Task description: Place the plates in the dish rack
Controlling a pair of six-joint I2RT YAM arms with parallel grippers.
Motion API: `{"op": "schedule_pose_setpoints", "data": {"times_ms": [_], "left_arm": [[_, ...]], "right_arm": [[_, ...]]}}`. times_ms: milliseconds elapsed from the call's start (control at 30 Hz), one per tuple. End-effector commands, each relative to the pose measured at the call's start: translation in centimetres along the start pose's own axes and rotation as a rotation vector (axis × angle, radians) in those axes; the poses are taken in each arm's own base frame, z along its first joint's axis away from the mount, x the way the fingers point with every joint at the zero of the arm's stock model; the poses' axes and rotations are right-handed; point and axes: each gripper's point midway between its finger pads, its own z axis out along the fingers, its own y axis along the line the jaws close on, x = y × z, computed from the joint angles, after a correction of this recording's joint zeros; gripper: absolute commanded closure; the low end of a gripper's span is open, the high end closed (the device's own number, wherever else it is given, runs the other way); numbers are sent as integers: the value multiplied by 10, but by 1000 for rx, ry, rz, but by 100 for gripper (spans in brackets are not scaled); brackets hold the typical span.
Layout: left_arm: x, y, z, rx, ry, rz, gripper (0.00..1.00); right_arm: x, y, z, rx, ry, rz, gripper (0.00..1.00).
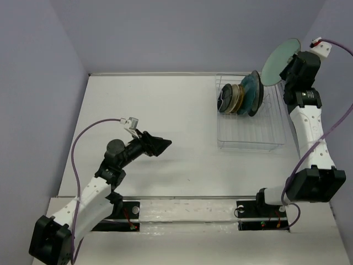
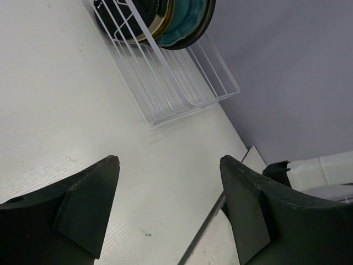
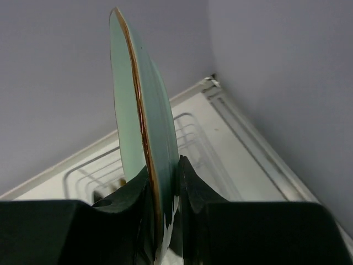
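My right gripper (image 1: 291, 65) is clamped on the lower rim of a round mint-green plate with a brown edge line (image 1: 280, 61). The plate stands upright on its edge in the air, above the far right corner of the rectangular white wire dish rack (image 1: 251, 138).

Inside the rack, at its far left end, a row of plates stands on edge, leaning together. A glossy black plate (image 1: 224, 100) is at the left and a dark plate at the right, just past a scalloped teal one. I cannot tell apart the ones between them.

My left gripper (image 1: 164, 144) hovers over the white table (image 1: 165, 105), well apart from the rack, its fingers spread wide and holding nothing.
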Motion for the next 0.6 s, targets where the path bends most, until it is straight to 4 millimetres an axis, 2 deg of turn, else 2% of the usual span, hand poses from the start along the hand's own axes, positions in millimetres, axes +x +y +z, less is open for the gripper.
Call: {"op": "schedule_pose_setpoints", "data": {"times_ms": [0, 67, 200, 267, 400, 433, 500, 567], "left_arm": [[-2, -7, -2, 10, -42, 91, 16], [-1, -9, -2, 9, -48, 110, 16], [3, -12, -2, -3, -43, 140, 16], [5, -15, -2, 1, -41, 148, 15], [6, -12, -2, -22, -41, 150, 10], [6, -11, -1, -28, -42, 151, 10], [6, -11, -1, -36, -41, 152, 2], [5, -10, -2, -41, -43, 154, 1]], "right_arm": [[-83, -32, -2, 150, -225, -12, 93], [-78, -37, 8, 181, -218, -70, 93], [-53, -47, 27, 220, -173, -234, 93], [-28, -51, 40, 214, -125, -335, 93], [7, -50, 56, 157, -51, -460, 93], [14, -48, 60, 139, -38, -479, 93], [31, -48, 67, 120, -2, -510, 93], [42, -47, 71, 102, 21, -522, 93]]}}
